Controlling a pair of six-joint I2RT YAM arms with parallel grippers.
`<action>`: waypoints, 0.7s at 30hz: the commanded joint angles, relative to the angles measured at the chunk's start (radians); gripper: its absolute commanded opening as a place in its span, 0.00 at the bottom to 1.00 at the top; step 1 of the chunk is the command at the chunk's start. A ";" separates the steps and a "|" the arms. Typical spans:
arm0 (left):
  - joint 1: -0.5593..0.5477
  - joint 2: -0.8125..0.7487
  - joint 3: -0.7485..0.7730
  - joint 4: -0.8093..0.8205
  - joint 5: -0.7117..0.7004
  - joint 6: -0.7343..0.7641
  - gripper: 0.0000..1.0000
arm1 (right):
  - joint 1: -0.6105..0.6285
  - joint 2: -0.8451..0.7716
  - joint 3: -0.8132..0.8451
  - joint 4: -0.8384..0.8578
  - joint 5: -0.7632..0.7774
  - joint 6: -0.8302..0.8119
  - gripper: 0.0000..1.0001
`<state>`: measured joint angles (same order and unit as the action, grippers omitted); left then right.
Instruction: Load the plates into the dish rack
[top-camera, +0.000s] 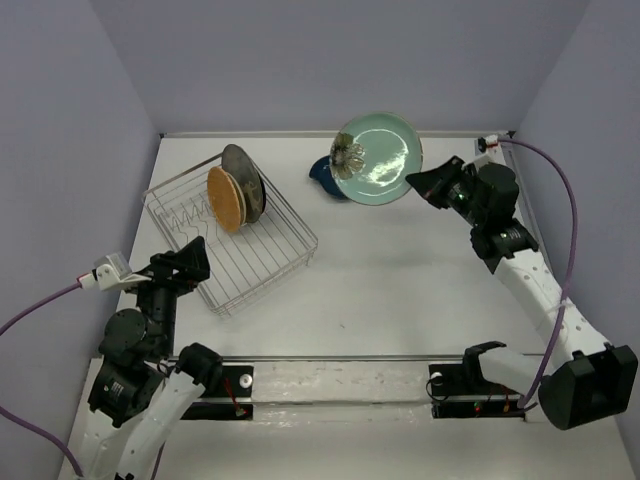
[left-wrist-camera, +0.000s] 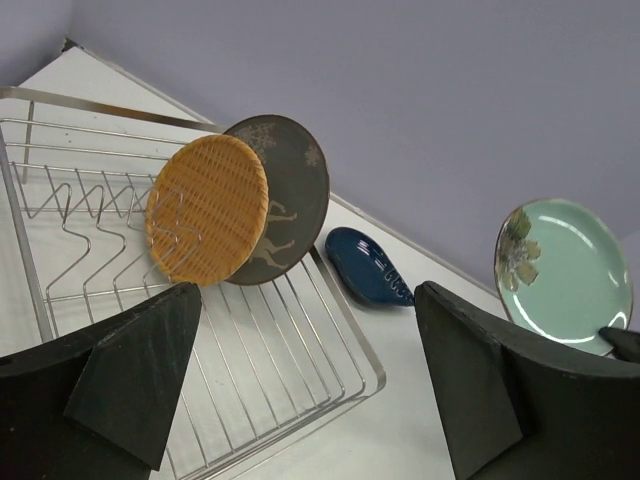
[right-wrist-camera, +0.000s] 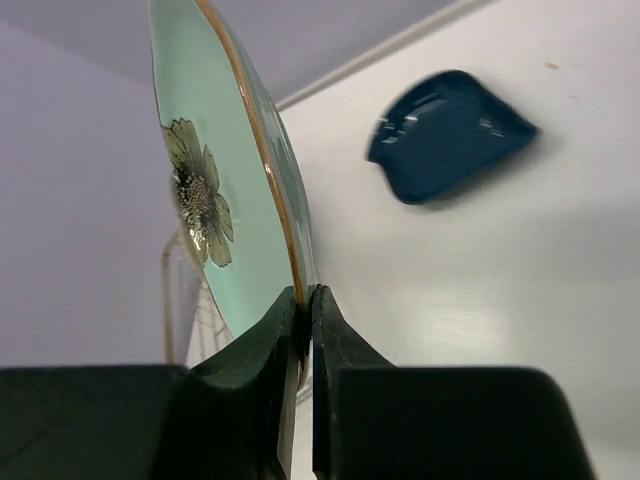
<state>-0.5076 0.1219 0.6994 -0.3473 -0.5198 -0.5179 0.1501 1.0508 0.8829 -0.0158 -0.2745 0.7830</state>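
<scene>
A pale teal floral plate (top-camera: 378, 158) is held up on edge above the far right part of the white table (top-camera: 400, 290), well apart from the dish rack (top-camera: 270, 283). Its glossy face turns toward the rack and the overhead camera. A brownish flower sits near its left edge, and a thin gold-brown line runs around the rim. The right gripper (top-camera: 425, 183) pinches that rim at the plate's lower right, fingers pressed onto both faces.

The silver wire rack sits at the left, set at an angle. Two plates stand on edge in its far end, leaning together: an orange plate (top-camera: 226, 199) with a woven texture in front, and a grey plate (top-camera: 247, 180) with deer figures behind it.

A dark blue leaf-shaped dish (top-camera: 325, 178) lies flat on the table between rack and teal plate, partly hidden by the latter.

The left gripper (top-camera: 190, 262) hovers by the rack's near left edge, jaws spread wide and empty.
</scene>
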 joint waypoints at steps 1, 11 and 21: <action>0.029 0.028 -0.005 0.054 0.007 0.028 0.99 | 0.176 0.096 0.233 0.174 0.112 0.035 0.07; 0.049 0.030 0.000 0.042 -0.012 0.007 0.99 | 0.581 0.533 0.735 0.142 0.394 -0.022 0.07; 0.047 -0.007 0.020 0.018 -0.097 -0.008 0.99 | 0.781 0.929 1.237 -0.055 0.661 -0.134 0.07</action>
<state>-0.4629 0.1307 0.6994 -0.3431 -0.5613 -0.5175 0.8715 1.9480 1.8809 -0.1375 0.2115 0.6907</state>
